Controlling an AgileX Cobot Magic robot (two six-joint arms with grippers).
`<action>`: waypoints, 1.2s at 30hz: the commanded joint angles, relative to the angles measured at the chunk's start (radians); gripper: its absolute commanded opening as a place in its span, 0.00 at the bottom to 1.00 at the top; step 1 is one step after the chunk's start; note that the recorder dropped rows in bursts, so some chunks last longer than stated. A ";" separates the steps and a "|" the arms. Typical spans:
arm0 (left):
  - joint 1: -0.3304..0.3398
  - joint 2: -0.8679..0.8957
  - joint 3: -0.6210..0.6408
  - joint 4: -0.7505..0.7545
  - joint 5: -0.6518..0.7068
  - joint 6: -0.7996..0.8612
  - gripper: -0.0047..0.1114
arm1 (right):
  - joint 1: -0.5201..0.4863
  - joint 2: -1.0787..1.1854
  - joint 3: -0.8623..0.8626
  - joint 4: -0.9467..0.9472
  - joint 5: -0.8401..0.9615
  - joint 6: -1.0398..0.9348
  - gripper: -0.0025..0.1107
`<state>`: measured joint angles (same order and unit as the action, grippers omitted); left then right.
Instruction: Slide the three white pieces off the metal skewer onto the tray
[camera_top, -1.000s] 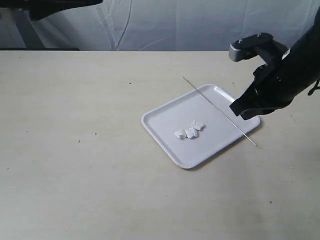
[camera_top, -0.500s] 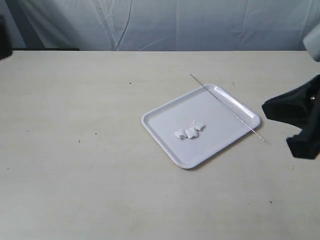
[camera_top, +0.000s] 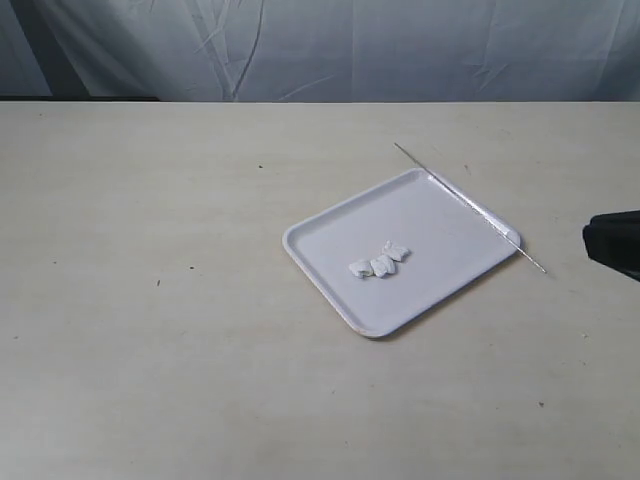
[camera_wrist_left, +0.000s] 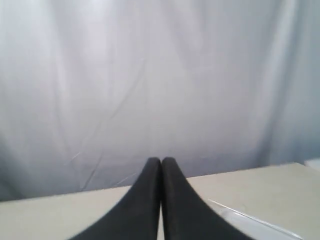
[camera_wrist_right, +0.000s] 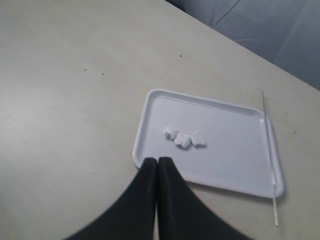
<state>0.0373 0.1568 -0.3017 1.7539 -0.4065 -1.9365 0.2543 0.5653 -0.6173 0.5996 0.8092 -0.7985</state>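
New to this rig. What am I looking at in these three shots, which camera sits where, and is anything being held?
It is a two-armed robot working at a table. The wide shot comes from a camera off the arms; only a dark bit of the right arm shows at its right edge. The other two shots come from a camera on each wrist, looking out past the fingers. The left gripper faces a curtain and is shut on nothing. The right gripper is also shut and empty, looking down on the tray. Three white pieces lie side by side on the tray. The skewer lies bare along one rim, both ends poking past it.
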 joint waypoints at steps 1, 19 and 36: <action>0.002 -0.007 0.116 -0.010 0.195 -0.080 0.04 | -0.010 -0.014 0.005 0.087 0.026 0.000 0.02; 0.002 -0.007 0.302 -0.123 0.283 0.169 0.04 | -0.136 -0.146 0.208 -0.306 -0.274 0.104 0.02; 0.022 -0.157 0.302 -0.010 0.389 0.167 0.04 | -0.195 -0.332 0.611 -0.600 -0.692 0.732 0.02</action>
<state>0.0500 0.0503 -0.0034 1.7411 -0.0540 -1.7705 0.0649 0.2541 -0.0371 0.0088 0.1368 -0.0751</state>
